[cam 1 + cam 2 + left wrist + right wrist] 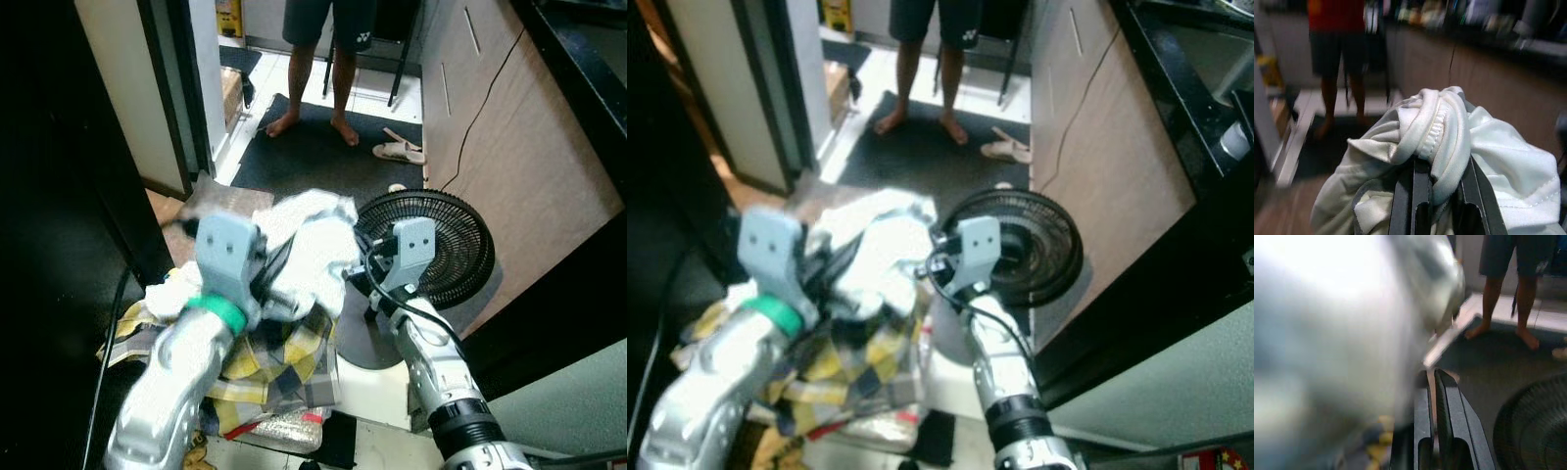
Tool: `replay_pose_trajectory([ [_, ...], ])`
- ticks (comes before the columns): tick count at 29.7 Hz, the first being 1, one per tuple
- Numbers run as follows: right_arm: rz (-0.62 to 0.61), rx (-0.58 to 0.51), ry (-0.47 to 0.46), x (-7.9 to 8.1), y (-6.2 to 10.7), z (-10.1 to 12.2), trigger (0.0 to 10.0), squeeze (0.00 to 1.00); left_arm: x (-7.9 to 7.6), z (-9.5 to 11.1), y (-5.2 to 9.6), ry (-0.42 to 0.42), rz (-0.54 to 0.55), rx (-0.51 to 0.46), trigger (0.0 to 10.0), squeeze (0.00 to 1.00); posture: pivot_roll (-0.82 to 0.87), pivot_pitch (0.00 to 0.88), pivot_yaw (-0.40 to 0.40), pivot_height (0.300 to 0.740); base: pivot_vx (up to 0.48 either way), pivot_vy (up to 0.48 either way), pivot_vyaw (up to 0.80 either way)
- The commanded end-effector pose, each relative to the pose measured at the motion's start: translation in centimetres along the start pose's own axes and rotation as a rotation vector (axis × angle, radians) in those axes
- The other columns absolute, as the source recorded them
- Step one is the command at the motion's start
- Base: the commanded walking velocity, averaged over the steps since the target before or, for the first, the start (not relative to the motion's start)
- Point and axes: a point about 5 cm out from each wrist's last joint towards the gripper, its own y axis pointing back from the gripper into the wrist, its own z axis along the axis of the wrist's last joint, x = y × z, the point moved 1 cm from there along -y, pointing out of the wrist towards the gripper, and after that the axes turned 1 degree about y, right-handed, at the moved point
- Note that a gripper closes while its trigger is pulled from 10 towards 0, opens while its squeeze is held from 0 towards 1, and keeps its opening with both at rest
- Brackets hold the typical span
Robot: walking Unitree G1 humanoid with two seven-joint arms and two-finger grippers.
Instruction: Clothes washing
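At frame centre the left gripper (1442, 196) pinches a white garment (1449, 142) in its jaws, while the right gripper (1436, 387) has its jaws pressed together.

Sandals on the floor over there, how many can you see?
2, lying side by side: the pair of sandals rests at the dark mat's edge by the wooden cabinet, right of the barefoot person. More could be hidden.

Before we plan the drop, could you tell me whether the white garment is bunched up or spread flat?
Bunched up: the white garment is twisted into a wad around the left gripper, its fingers shut on the folds.
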Motion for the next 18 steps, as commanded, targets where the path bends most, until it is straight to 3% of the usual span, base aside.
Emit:
replay_pose_trajectory([
  [1,-0.017,-0.086,-0.014,-0.2,-0.4,2.2,10.0,0.00,-0.4,1.9,0.5,0.003,-0.028,-0.057,10.0,0.00,0.12,0.097,-0.013,0.731,0.000,0.000,0.00],
  [4,-0.022,-0.125,-0.015,-0.1,-0.4,3.3,10.0,0.00,-0.2,1.8,1.3,-0.002,-0.024,-0.029,10.0,0.00,0.11,0.088,-0.004,0.731,0.000,0.000,0.00],
  [5,-0.026,-0.160,-0.015,-0.1,-0.1,4.2,10.0,0.00,-0.1,1.2,2.6,0.012,-0.008,0.018,10.0,0.00,0.10,0.072,0.005,0.731,0.000,0.000,0.00],
  [6,-0.026,-0.160,-0.015,-0.1,-0.1,4.2,10.0,0.00,-0.1,1.2,2.6,0.012,-0.008,0.018,10.0,0.00,0.10,0.072,0.005,0.731,0.000,0.000,0.00],
  [7,-0.039,-0.203,-0.016,-0.2,0.3,5.3,10.0,0.00,0.5,0.5,4.1,0.055,0.041,0.065,10.0,0.00,0.11,0.057,0.004,0.731,0.000,0.000,0.00],
  [9,-0.058,-0.253,-0.021,-0.5,0.8,6.6,10.0,0.00,1.7,0.0,5.8,0.126,0.128,0.100,10.0,0.00,0.11,0.049,0.004,0.731,0.000,0.000,0.00],
  [14,-0.068,-0.299,-0.023,-0.7,0.7,7.9,10.0,0.00,4.2,0.3,4.9,0.182,0.207,0.051,10.0,0.00,0.12,0.024,-0.008,0.731,0.000,0.000,0.00],
  [15,-0.068,-0.299,-0.023,-0.7,0.7,7.9,10.0,0.00,4.2,0.3,4.9,0.182,0.207,0.051,10.0,0.00,0.12,0.024,-0.008,0.731,0.000,0.000,0.00],
  [16,-0.067,-0.313,-0.025,-0.7,0.5,8.3,10.0,0.00,4.6,0.5,4.0,0.176,0.208,0.028,10.0,0.00,0.11,0.019,-0.012,0.731,0.000,0.000,0.00],
  [18,-0.067,-0.313,-0.025,-0.7,0.5,8.3,10.0,0.00,4.6,0.5,4.0,0.176,0.208,0.028,10.0,0.00,0.11,0.019,-0.012,0.731,0.000,0.000,0.00],
])
